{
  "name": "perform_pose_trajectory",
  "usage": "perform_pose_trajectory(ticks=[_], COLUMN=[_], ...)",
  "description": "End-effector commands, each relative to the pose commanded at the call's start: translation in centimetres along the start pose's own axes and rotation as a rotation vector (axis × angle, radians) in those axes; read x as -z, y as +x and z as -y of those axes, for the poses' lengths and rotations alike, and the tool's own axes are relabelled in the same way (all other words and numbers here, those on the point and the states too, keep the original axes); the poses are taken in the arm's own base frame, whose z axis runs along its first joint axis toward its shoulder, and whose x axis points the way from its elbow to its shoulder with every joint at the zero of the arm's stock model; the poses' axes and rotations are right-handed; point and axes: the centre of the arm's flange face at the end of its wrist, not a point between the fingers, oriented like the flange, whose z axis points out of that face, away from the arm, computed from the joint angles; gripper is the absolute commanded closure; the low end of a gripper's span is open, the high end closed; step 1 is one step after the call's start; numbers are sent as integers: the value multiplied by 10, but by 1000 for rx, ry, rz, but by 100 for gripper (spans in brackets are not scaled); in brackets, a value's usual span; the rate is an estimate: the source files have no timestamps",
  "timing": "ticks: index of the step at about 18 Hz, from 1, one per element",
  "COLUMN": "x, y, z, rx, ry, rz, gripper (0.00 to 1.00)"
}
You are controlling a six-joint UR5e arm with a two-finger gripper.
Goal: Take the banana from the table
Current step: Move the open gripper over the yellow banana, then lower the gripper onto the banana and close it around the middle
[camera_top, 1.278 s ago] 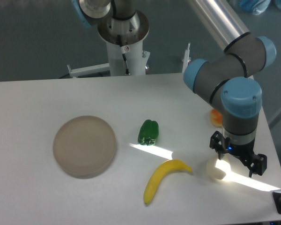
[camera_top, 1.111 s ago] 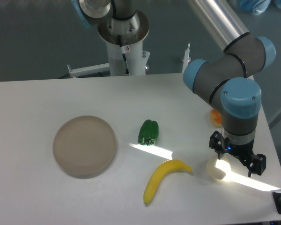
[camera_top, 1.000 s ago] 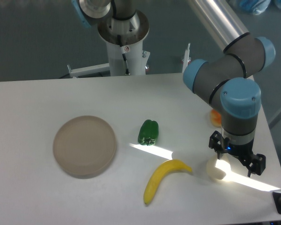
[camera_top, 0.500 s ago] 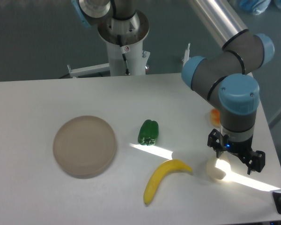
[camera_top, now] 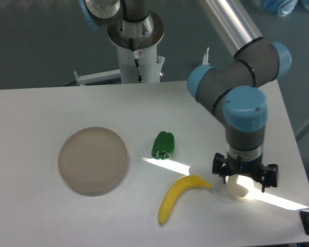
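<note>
the banana [camera_top: 179, 197] lies flat on the white worktop [camera_top: 51, 216], near the front edge, a little right of the middle. it is bright yellow and bent like a smile. one tip points to the front and left, the other tip points right, toward the arm.

a banana is light, so it should lift easily. its skin is smooth and a bit slippery, and the inside is soft, so a hard squeeze could bruise it. the best place to hold looks like the thick middle part, with the fingers across the narrow way. the thin tips would slip out or make it swing.

the pincer [camera_top: 244, 176] hangs just right of the banana's right tip, well above the worktop. its two fingers are spread apart and hold nothing. right under it sits a pale round fruit [camera_top: 239, 188], close to the banana's tip. that fruit is the main thing in the way. if the pincer comes down where it is, it may bump or grab the wrong fruit. i think it needs to go left first, over the banana's middle.

a green pepper [camera_top: 163, 145] lies behind the banana, apart from it. a round beige plate [camera_top: 93, 160] sits well off to the left. neither one blocks the way.
</note>
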Motion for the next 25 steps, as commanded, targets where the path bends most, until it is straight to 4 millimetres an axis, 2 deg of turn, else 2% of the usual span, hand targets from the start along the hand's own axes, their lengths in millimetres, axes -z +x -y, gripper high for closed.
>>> perform_pose_trajectory(ticks=[2,7,12,14,16,19,25], x=[-11,-37,-65,-77,-83,-86,-92], y=[15,45,53,70,81,100,105], z=[-6,-3,-1,-4,-9,-5,-7], rx=[-29,-207,-274,-289,-294,-321,-318], ry=[-18,2,16,-10,-21,-33,-50], rz=[-30,-153,-218,-233,-241,-241,-244], gripper=[0,0,0,0,0,0,0])
